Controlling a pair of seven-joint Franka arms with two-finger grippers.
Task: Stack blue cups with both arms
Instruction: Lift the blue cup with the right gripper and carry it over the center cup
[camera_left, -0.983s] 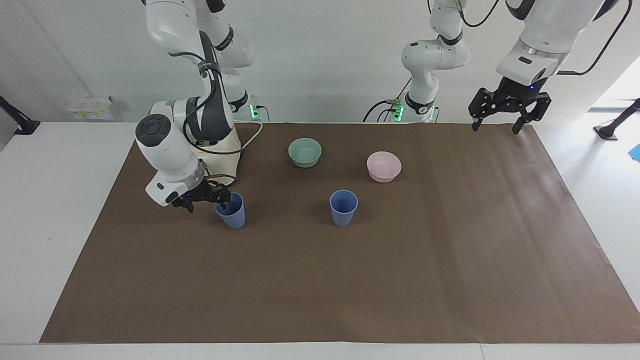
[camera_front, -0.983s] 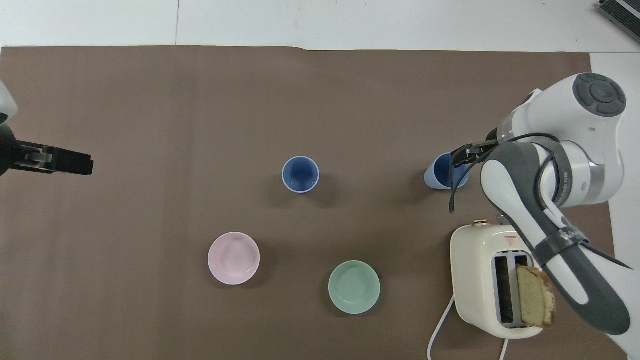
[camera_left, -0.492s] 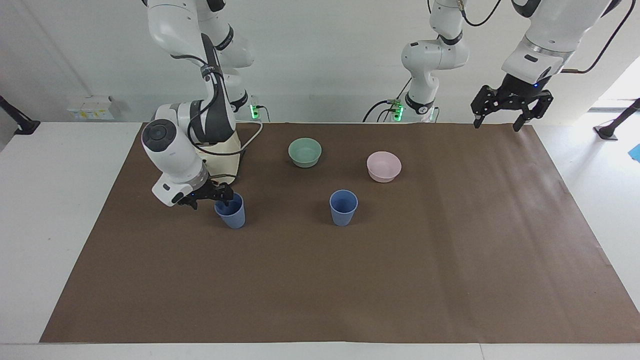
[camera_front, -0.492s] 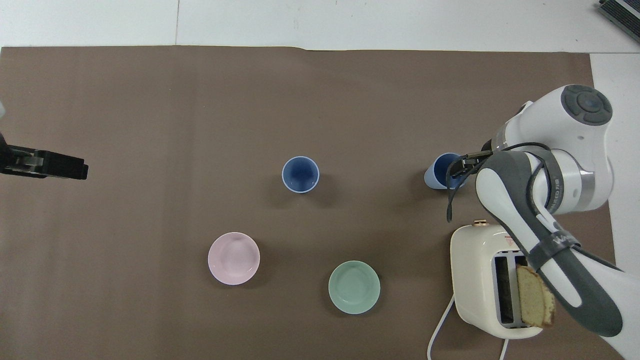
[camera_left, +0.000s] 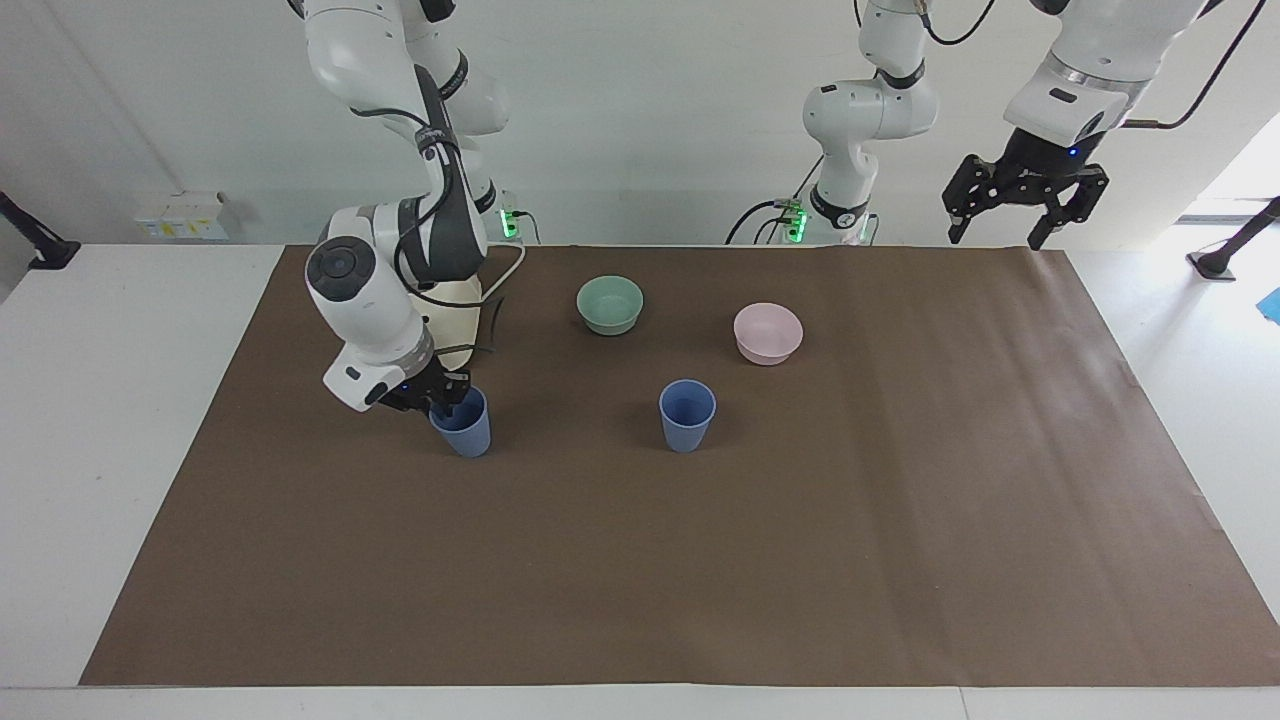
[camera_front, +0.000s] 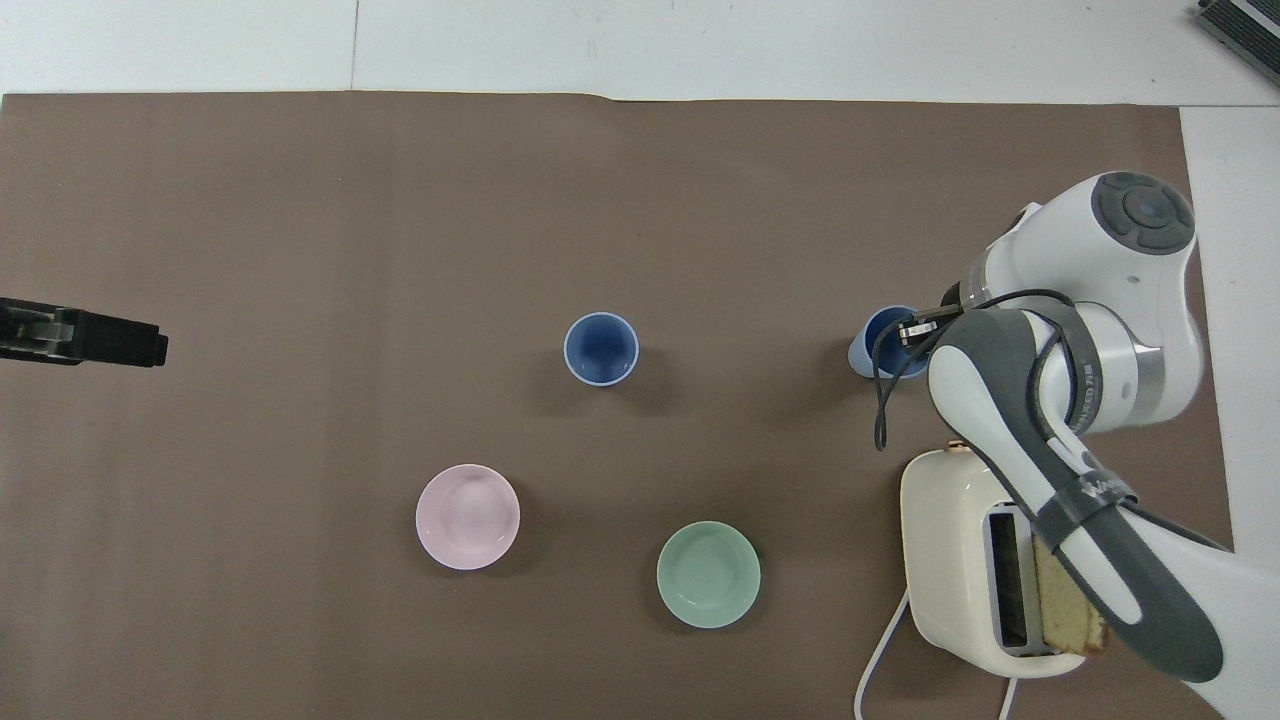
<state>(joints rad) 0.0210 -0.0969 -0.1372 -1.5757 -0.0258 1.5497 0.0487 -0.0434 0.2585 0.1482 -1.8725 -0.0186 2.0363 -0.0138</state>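
Two blue cups stand upright on the brown mat. One cup (camera_left: 687, 418) (camera_front: 601, 349) is near the middle. The other cup (camera_left: 466, 430) (camera_front: 872, 348) stands toward the right arm's end, just farther from the robots than the toaster. My right gripper (camera_left: 445, 398) (camera_front: 912, 330) is down at this cup's rim, on the side away from the middle cup, and reaches into its mouth. The cup rests on the mat. My left gripper (camera_left: 995, 238) (camera_front: 150, 345) is open and empty, raised over the mat's edge at the left arm's end, and waits.
A cream toaster (camera_left: 462, 318) (camera_front: 950, 560) holding a bread slice (camera_front: 1065, 610) stands near the right arm's base. A mint-green bowl (camera_left: 610, 303) (camera_front: 708, 574) and a pink bowl (camera_left: 767, 332) (camera_front: 467, 516) sit nearer the robots than the middle cup.
The right arm has swung in over the cup and its gripper has closed in on the rim. The left gripper has barely moved. Neither cup has moved.
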